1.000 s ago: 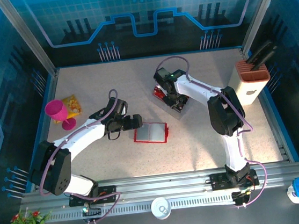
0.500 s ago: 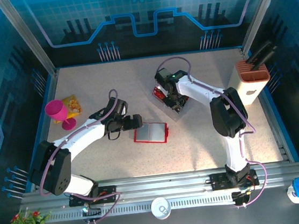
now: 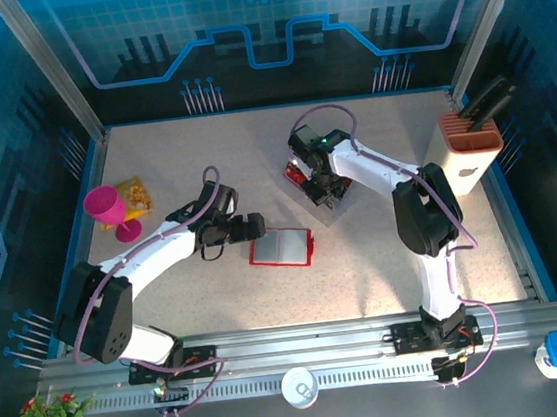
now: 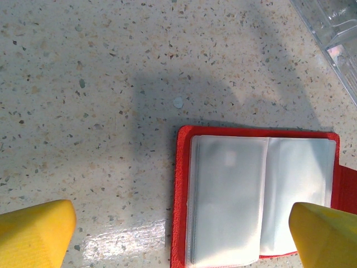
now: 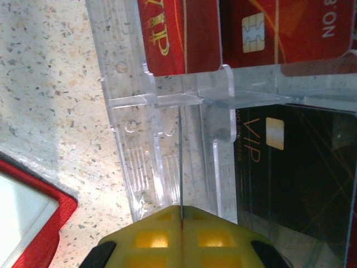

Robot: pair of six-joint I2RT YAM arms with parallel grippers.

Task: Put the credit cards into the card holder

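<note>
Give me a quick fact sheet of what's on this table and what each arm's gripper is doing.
Card holder: lying open, pockets look empty
Credit cards: in the clear tray, red ones plus a black one
Left gripper: open, over the holder's edge
Right gripper: shut, over the tray; a thin edge sticks out, maybe a card
Also there: pink goblet, beige block

The worktop [image 4: 83, 84] is a smooth, speckled, stone-like composite with a glossy sheen near my left tool [image 4: 178, 237], whose fingers [image 4: 36, 234] are matt yellow plastic, finely ribbed. The card holder [image 4: 179, 184] has a matt red cover and cloudy, soft plastic sleeves. The tray [image 5: 139, 156] is clear, hard, glossy plastic. The credit cards [image 5: 167, 33] are shiny plastic with metallic chips.
</note>
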